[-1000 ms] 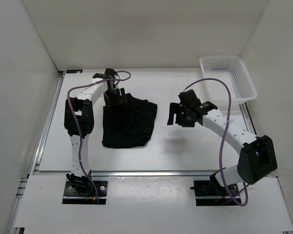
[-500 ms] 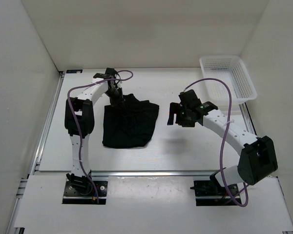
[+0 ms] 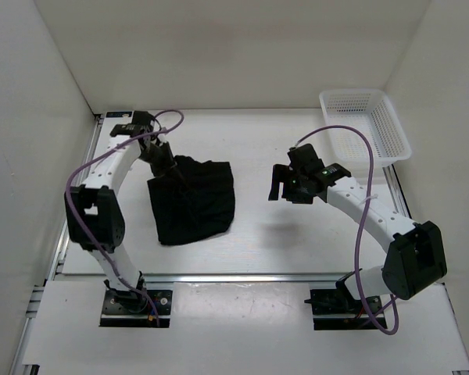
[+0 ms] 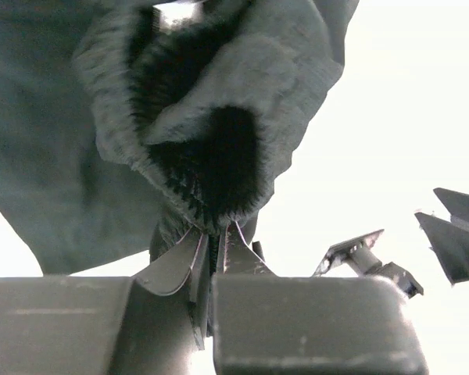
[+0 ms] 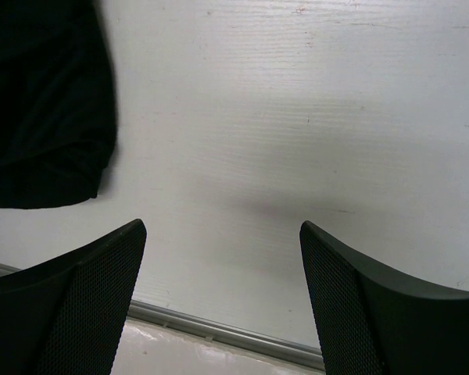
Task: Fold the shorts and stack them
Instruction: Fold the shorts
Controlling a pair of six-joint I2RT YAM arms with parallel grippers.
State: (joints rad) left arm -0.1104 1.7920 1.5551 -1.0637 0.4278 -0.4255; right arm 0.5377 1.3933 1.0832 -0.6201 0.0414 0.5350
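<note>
Black shorts (image 3: 194, 201): bunched on table (image 3: 297, 242), left of centre, with the corner at 11 o'clock lifted.
Change: left gripper (image 3: 174, 168) has closed on that corner and drawn the cloth toward 9 o'clock.
Meaning: grasp secured; the fold appears to be only beginning.
Left fingers (image 4: 176, 266): together, clamped on the hem.
Right gripper (image 3: 285, 187): fingers apart, holding nothing, at 3 o'clock from the shorts.

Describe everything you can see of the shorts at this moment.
The shorts are plain black, soft-looking fabric, lying as a loosely folded, roughly square heap on the white table, left of centre. The left gripper is shut on a gathered, ribbed edge at their far-left corner. Nothing else touches them.
</note>
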